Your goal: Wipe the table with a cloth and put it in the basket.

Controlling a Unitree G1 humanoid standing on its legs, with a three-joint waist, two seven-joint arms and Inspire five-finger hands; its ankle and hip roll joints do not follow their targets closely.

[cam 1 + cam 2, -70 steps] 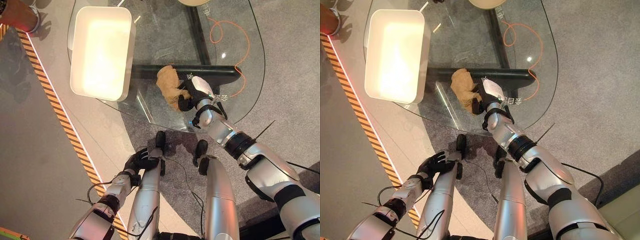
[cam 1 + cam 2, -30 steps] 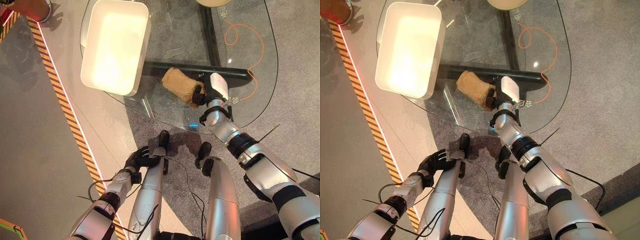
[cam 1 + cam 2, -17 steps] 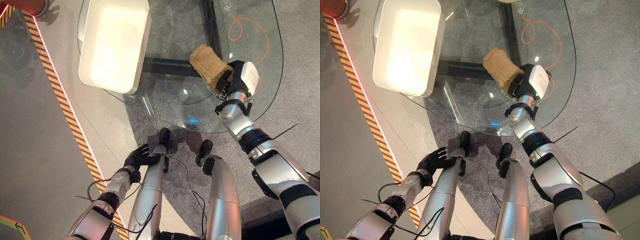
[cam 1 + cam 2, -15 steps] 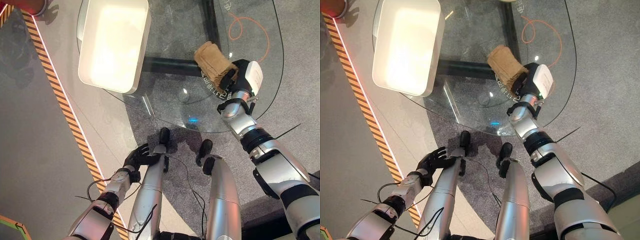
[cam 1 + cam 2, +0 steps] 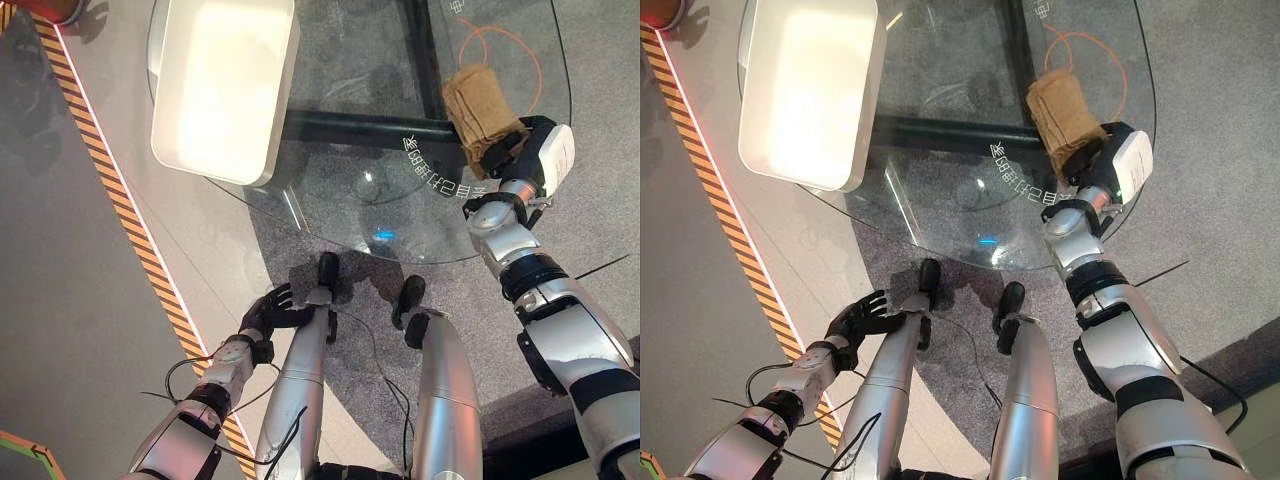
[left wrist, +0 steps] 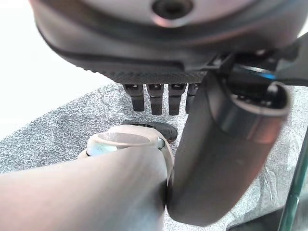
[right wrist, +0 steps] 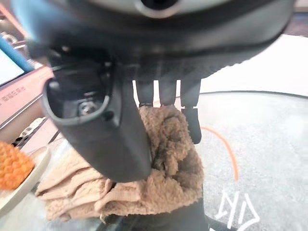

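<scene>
The left hand [image 5: 268, 311] hangs low at the near left, off the table, over the grey floor. Its fingers are loosely spread and hold nothing, so it plays no part at present.

On the right, the right hand [image 5: 1090, 160] rests on the glass table [image 5: 940, 210] near its right rim. Its fingers and thumb are curled into the near end of the cloth [image 5: 1060, 118], a tan towel folded into a thick wad that lies flat on the glass and stretches away from the hand toward the far side. In the right wrist view the fingers [image 7: 163, 91] sink into the pile of the cloth while the thumb closes against it from the other side, so the grip looks firm.

The main risk, in my judgement, is the rim: the hand works close to the right edge, and a stroke further right could drag the cloth over it. The wad could also unfold and trail.

The basket [image 5: 222, 90], a pale open tray, sits at the far left, overhanging the table's left edge and well apart from the cloth. A careless drop there could tip or shove it.
</scene>
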